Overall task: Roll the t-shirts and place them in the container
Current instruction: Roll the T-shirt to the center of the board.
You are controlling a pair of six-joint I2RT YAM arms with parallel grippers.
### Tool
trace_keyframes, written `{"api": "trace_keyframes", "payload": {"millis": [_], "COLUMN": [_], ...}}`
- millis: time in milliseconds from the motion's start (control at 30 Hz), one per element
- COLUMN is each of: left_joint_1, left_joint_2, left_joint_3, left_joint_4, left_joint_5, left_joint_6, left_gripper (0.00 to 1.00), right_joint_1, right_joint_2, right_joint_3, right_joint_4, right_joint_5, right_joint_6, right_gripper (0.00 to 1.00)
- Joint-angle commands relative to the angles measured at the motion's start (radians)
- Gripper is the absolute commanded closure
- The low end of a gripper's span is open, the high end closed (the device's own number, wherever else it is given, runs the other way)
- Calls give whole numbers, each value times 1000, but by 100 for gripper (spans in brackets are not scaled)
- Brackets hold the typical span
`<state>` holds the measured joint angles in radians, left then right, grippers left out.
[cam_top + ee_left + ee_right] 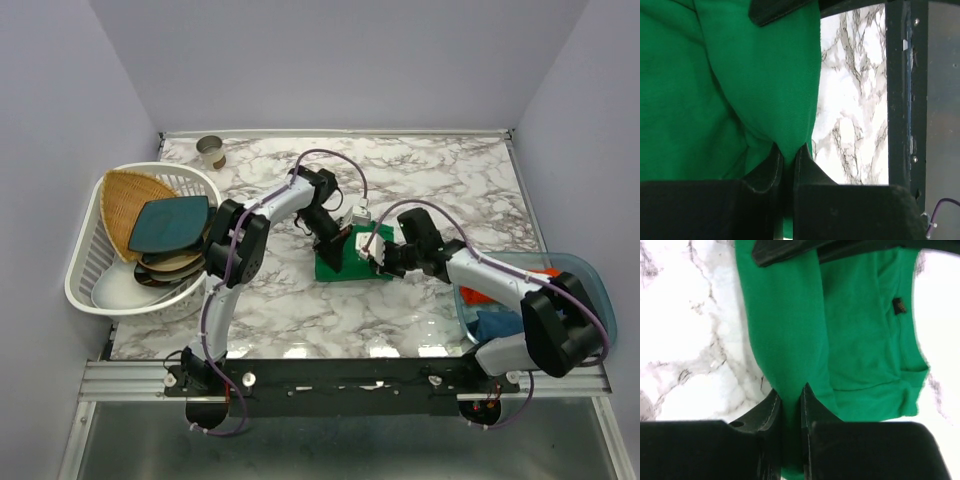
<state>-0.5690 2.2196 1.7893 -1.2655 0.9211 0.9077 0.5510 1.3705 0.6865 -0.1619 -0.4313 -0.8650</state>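
A bright green t-shirt lies folded small on the marble table, mid-centre. My left gripper is shut on a fold of it, seen up close in the left wrist view. My right gripper is shut on another fold of the same green cloth, pinched between its fingers. Both grippers sit side by side over the shirt. An orange-red roll and a blue roll lie in the clear bin at right.
A clear blue-tinted bin stands at the right edge. A white basket at left holds a wicker tray, a dark teal square plate and other dishes. A small cup stands at the back left.
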Motion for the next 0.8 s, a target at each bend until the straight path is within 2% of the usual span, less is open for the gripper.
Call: {"api": "trace_keyframes", "payload": {"millis": [0,133,500,767], "left_joint_1": [53,95,173,195], "left_joint_2": [49,92,203,247], "left_joint_3": [45,64,222,370], "left_joint_4": [-221,-250,-253,-250], "left_joint_5": [88,133,174,209], "left_joint_6": [43,-4,-127,-207], "left_gripper": [90,88,80,62], "right_joint_1": [-95,-126,-194,-258], "right_joint_2": [122,247,570,748], "right_joint_3": [180,289,605,807], "right_joint_4": [-339,-545,-895,-1102], "right_joint_5": [-165,-248,-366,-425], "right_joint_6": [11,-72,-181,-239], "right_gripper": [83,83,86,86]}}
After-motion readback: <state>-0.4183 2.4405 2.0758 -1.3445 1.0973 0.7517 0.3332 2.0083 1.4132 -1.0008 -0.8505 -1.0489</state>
